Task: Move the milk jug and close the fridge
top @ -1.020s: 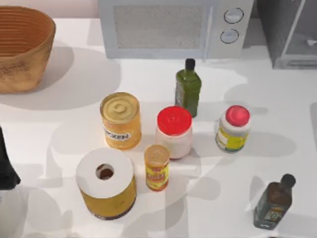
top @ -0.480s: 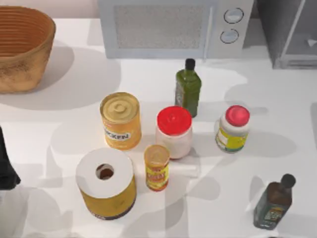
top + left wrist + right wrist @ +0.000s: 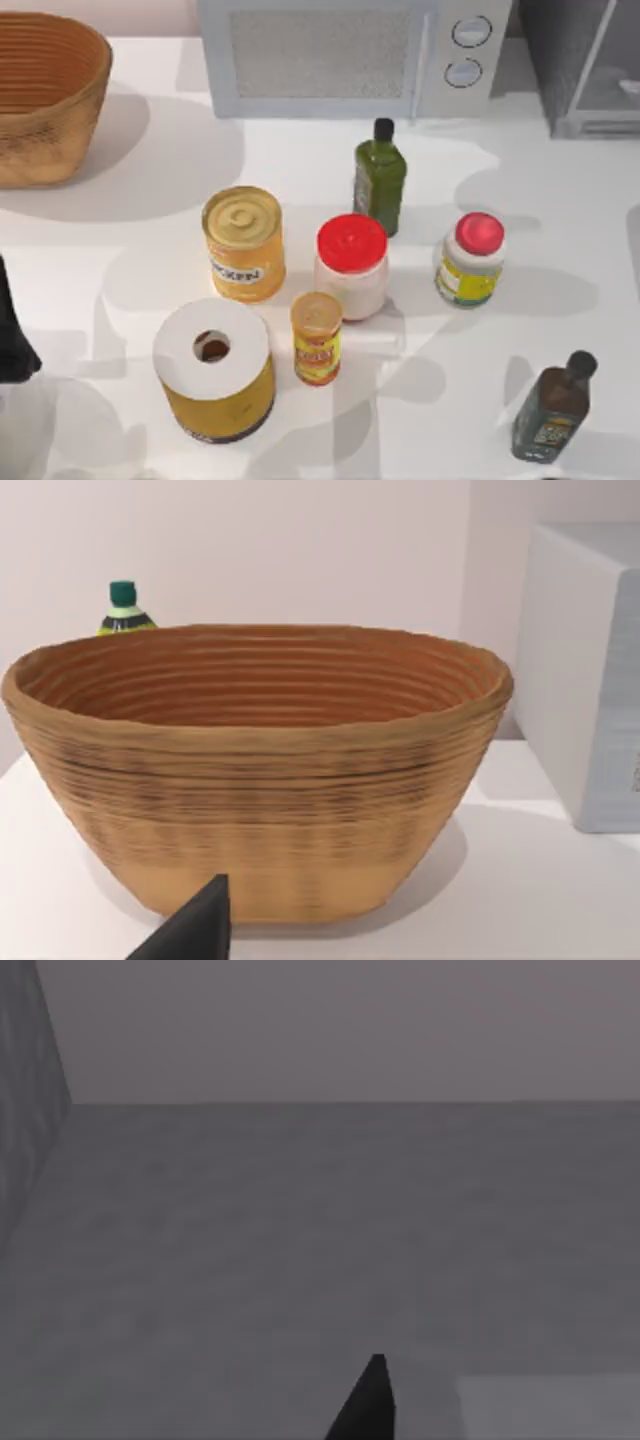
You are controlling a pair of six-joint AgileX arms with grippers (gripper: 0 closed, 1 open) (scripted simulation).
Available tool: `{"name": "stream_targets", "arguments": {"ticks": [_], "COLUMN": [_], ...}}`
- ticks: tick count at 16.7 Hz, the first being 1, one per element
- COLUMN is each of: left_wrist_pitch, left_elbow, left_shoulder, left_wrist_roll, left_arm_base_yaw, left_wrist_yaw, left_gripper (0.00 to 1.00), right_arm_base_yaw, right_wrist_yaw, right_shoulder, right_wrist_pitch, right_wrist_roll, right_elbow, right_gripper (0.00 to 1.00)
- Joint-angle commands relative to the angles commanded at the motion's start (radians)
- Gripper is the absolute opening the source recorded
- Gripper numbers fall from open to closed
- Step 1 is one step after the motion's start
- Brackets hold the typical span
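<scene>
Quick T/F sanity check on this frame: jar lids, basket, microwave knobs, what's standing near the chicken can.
1. The white jar in the middle of the table has a red lid. True.
2. The basket sits at the table's right edge. False: it is at the far left corner, by the top view.
3. The microwave has two round knobs. True.
4. The green bottle lies on its side. False: it stands upright, just in front of the microwave.
5. The paper roll stands nearer the camera than the chicken can. True.
6. The dark bottle touches the yellow-labelled jar. False: they stand apart, with bare table between.
</scene>
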Motion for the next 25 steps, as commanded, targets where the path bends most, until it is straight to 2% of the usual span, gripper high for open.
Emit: {"name": "stream_targets", "arguments": {"ticks": [3,4,16,20,25], "left_wrist_pitch": [0.000,0.000,0.000,0.000,0.000], "left_elbow": [0.000,0.000,0.000,0.000,0.000], "left_shoulder": [0.000,0.000,0.000,0.000,0.000], "left_wrist_roll": [0.000,0.000,0.000,0.000,0.000], "left_arm_base_yaw": [0.000,0.000,0.000,0.000,0.000], "left_wrist_yaw": [0.000,0.000,0.000,0.000,0.000], "left_gripper": [1.00,1.00,1.00,1.00,1.00], "right_arm_base_yaw": [0.000,0.000,0.010,0.031,0.064], "right_wrist_yaw": [0.000,0.000,0.005,0.020,0.044], "right_shoulder": [0.000,0.000,-0.047,-0.240,-0.699], "right_wrist_pitch": [0.000,0.000,-0.023,-0.080,-0.177], "right_wrist_roll": [0.000,0.000,0.001,0.005,0.010], "right_elbow": [0.000,0.000,-0.048,-0.200,-0.455], "right_gripper": [0.98,1.00,1.00,1.00,1.00]}}
